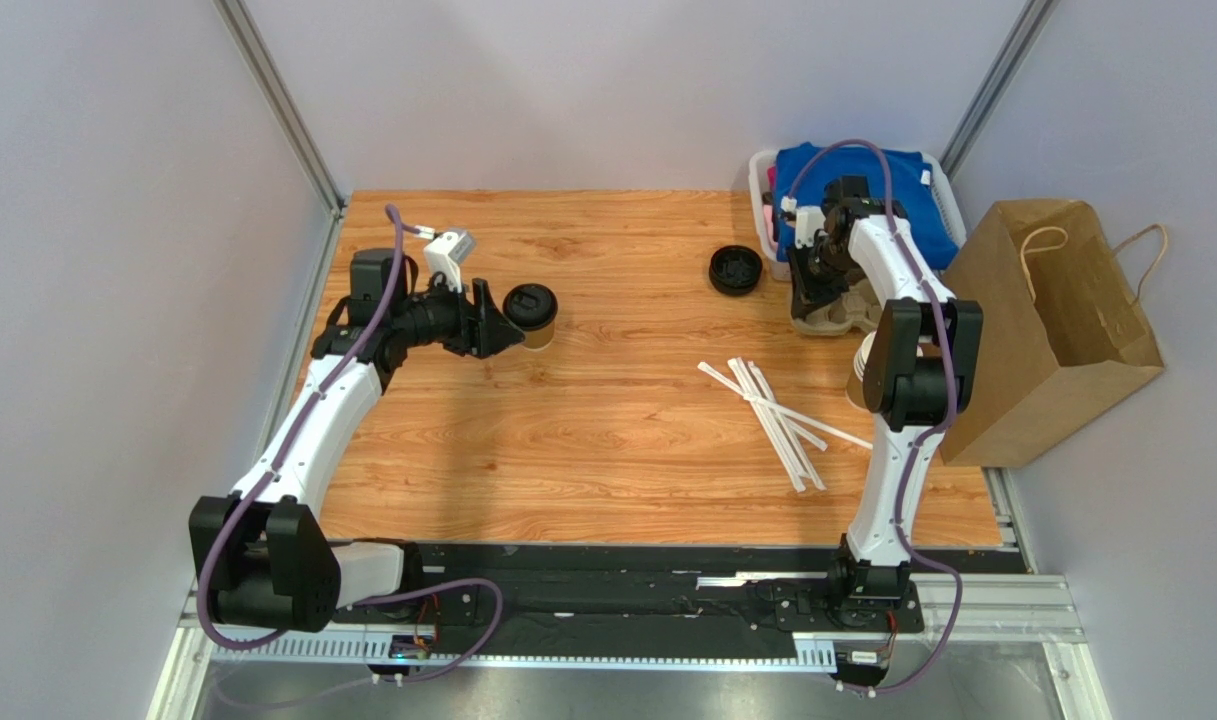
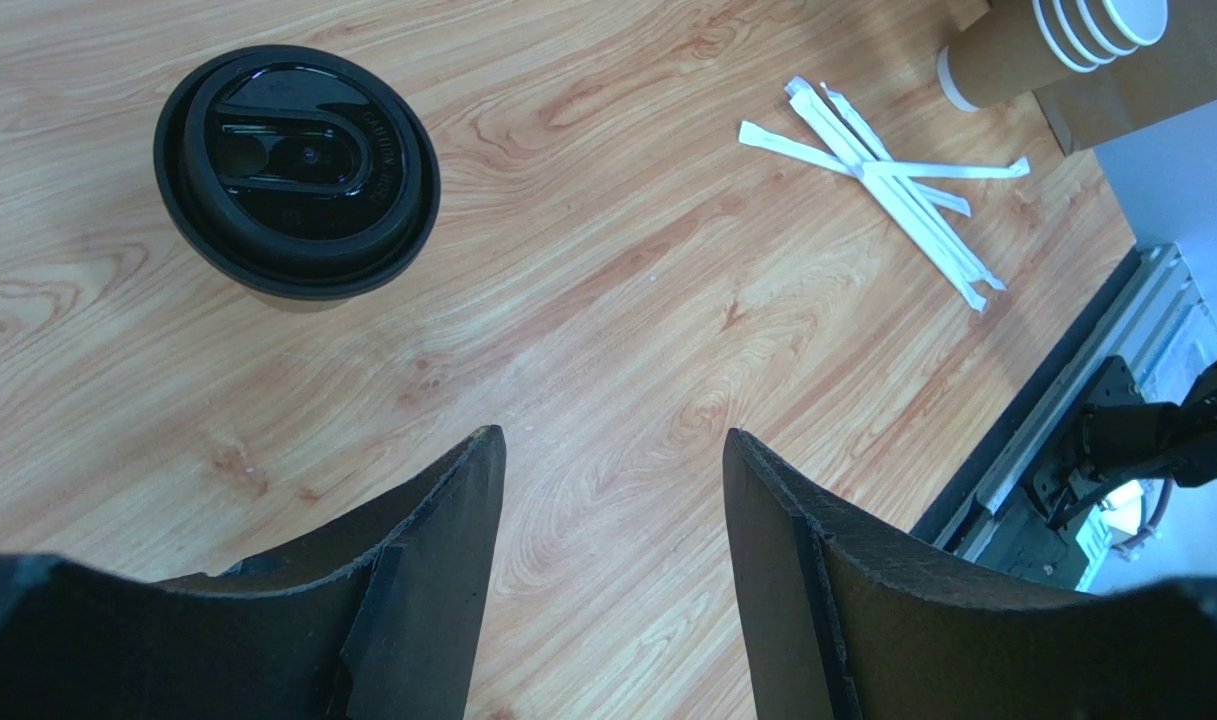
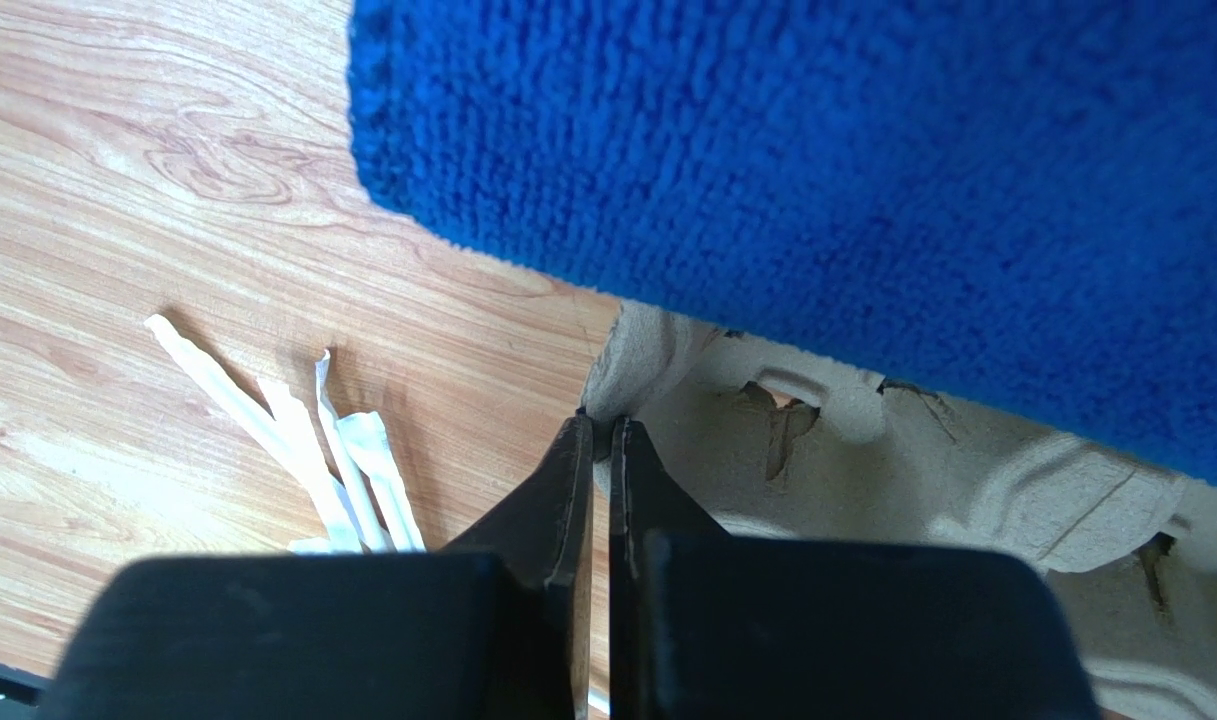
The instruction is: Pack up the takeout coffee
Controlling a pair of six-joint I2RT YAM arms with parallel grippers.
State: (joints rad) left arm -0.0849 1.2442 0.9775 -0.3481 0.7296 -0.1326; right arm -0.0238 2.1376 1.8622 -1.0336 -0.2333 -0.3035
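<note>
The takeout coffee (image 1: 530, 311), a small paper cup with a black lid, stands upright at the table's far left. It also shows in the left wrist view (image 2: 296, 173). My left gripper (image 1: 497, 320) is open and empty just left of the cup, apart from it; in its own view (image 2: 611, 443) the cup lies ahead and to the left of the jaws. My right gripper (image 1: 817, 278) is at the far right, shut on the corner edge of a grey pulp cup carrier (image 3: 900, 480), as its own view (image 3: 601, 428) shows. The carrier (image 1: 843, 315) lies by the bin.
A white bin with a blue cloth (image 1: 862, 188) stands at the back right. A loose black lid (image 1: 736, 270) lies left of it. Wrapped straws (image 1: 772, 420) lie right of centre. A brown paper bag (image 1: 1050, 330) lies at the right edge, with stacked cups (image 2: 1050, 38) beside it.
</note>
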